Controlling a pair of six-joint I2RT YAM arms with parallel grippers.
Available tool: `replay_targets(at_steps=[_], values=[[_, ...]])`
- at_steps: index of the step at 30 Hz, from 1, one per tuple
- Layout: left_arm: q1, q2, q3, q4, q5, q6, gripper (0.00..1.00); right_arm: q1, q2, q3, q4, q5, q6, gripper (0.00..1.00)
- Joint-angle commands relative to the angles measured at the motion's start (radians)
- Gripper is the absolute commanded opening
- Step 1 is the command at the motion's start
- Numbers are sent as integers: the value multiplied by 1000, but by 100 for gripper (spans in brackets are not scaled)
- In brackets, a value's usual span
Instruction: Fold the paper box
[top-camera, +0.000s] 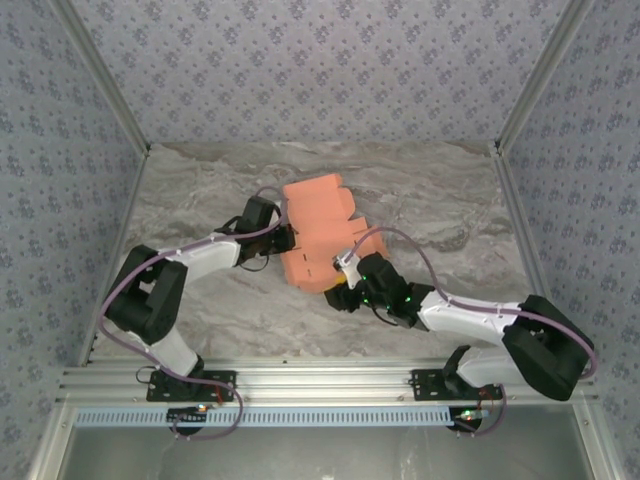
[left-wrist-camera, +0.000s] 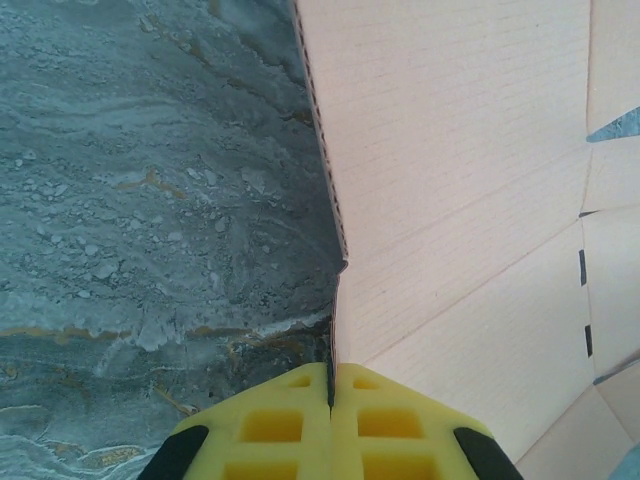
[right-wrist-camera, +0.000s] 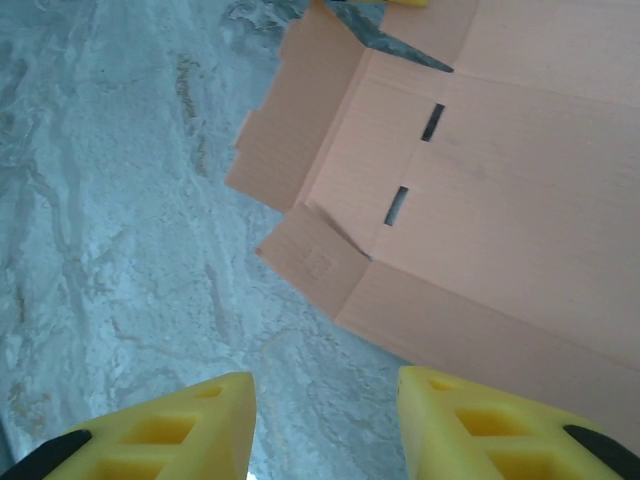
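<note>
Paper box (top-camera: 318, 228) lay about mid-tabletop (top-camera: 450, 210) on the marble surface, between the two arms. Not yet a box: a salmon-orange card sheet, creased in places, flaps out at the edges.

Left pincer (left-wrist-camera: 331, 410) was at the sheet's left edge, yellow fingers pressed together with the thin card edge nipped between them. The edge kinked at a crease just beyond the grip. My reading is that this hold anchored or raised that side so a fold could be worked from the other.

Right pincer (right-wrist-camera: 325, 420) stood at the sheet's near right corner, fingers partly open, nothing between them but bare marble. It sat just short of the card, apparently not touching. Ahead of it were a small corner flap (right-wrist-camera: 315, 262), bent and slightly crumpled, and two narrow slots (right-wrist-camera: 432, 121) cut in the panel. It was probably placed to take that flap next; the slots presumably receive tabs.

As a container: no walls standing, no cavity formed, nothing on or in the card. Folding judged to be at an early stage.
</note>
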Motion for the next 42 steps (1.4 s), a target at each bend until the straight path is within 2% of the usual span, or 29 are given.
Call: replay_targets(at_steps=[1,3,7,8,9,11,14,16,20,27,29,32,34,35,39,42], values=[[0,-49,-15,27,-24,-24,0,-9,-40,-27,1,65,99,41],[6,-62,-8,2,-23,-71,0,-43,-76,-56,30,71,277,44],[41,-75,-10,5,50,-209,0,-102,-87,-19,-89,64,653,51],[44,-75,-6,3,59,-234,0,-122,-77,3,-153,70,777,58],[45,-76,2,-8,66,-254,0,-142,-61,16,-176,48,870,58],[45,-75,15,-14,83,-281,0,-159,-39,3,-91,16,980,55],[46,-82,18,-6,94,-326,0,-147,-23,-19,-74,95,1213,59],[45,-86,21,0,102,-333,0,-153,0,-34,21,111,1245,59],[43,-77,32,-14,114,-324,0,-189,59,6,35,84,1265,58],[11,-69,32,-3,114,-332,0,-200,152,30,67,66,1343,48],[-5,-63,34,-3,108,-332,0,-200,168,39,69,76,1343,43],[-29,-54,34,-2,97,-327,0,-201,180,50,64,94,1342,28],[-47,-48,38,-3,87,-313,1,-202,190,62,52,91,1338,26],[-54,-45,40,-3,85,-307,5,-203,195,66,48,91,1334,23],[-68,-31,34,45,135,-305,35,-204,209,70,23,85,1309,7],[-67,-37,15,105,195,-298,59,-214,207,56,-2,85,1285,3]])
